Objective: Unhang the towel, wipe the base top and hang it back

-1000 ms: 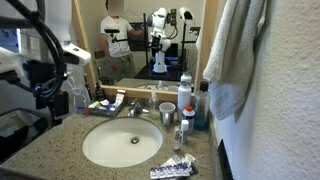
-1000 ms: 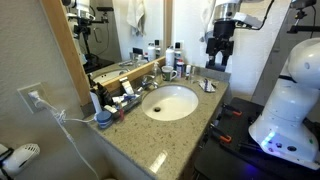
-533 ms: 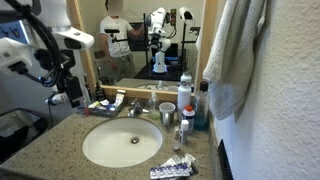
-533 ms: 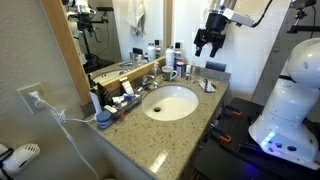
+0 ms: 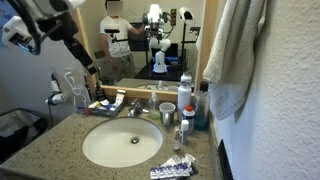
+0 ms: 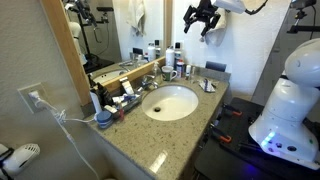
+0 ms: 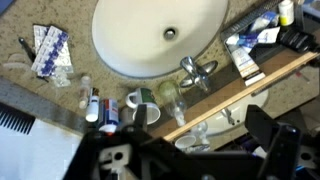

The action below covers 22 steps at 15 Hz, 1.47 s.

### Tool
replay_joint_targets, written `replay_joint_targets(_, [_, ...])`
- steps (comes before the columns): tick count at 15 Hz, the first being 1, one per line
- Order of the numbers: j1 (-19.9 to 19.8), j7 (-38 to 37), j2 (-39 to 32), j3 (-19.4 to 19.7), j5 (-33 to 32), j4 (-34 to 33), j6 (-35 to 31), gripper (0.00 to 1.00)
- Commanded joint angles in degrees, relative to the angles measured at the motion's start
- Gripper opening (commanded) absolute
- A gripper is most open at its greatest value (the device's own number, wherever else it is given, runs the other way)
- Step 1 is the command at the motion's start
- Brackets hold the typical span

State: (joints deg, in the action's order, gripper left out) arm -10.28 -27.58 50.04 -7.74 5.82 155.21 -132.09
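Observation:
The pale grey-white towel (image 5: 238, 52) hangs in folds on the wall beside the vanity. The speckled granite base top (image 5: 40, 150) surrounds the oval white basin (image 5: 122, 142) and also shows in an exterior view (image 6: 150, 135) and in the wrist view (image 7: 20, 85). My gripper (image 6: 200, 14) is high above the far end of the counter, open and empty. In the wrist view it (image 7: 190, 150) looks down on the basin (image 7: 150, 35) with its dark fingers (image 7: 275, 140) spread. My arm (image 5: 55, 25) crosses the top left.
Bottles and a cup (image 5: 166, 109) stand at the counter's back corner near the towel wall. Blister packs (image 5: 172, 168) lie by the front edge. The faucet (image 5: 135, 108), mug (image 7: 145, 110), toiletries (image 6: 110, 100) and the mirror (image 5: 150, 40) line the back. A plugged cord (image 6: 60, 115) hangs at the other end.
My gripper has risen from well above the counter to higher still, and my arm has swung up toward the top of the view.

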Motion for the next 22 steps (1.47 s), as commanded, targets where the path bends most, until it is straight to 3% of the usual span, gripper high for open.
replay_joint_targets(1, [-6.0,-5.9,1.3,-3.3,-4.2,-2.4,-3.9,1.0])
replay_joint_targets(7, [-17.5,-13.5,0.0,-6.3,-14.4,-6.3,-13.6,1.0])
replay_joint_targets(11, [-28.5,-19.1,-2.3,-9.2,-22.1,-9.2,-22.1,1.0])
replay_joint_targets(17, [-52.7,-29.6,-3.9,-21.0,-30.7,-14.7,-33.3,1.0])
replay_joint_targets(22, [-74.5,-40.3,1.1,-33.4,-36.8,-17.8,-37.7,1.0])
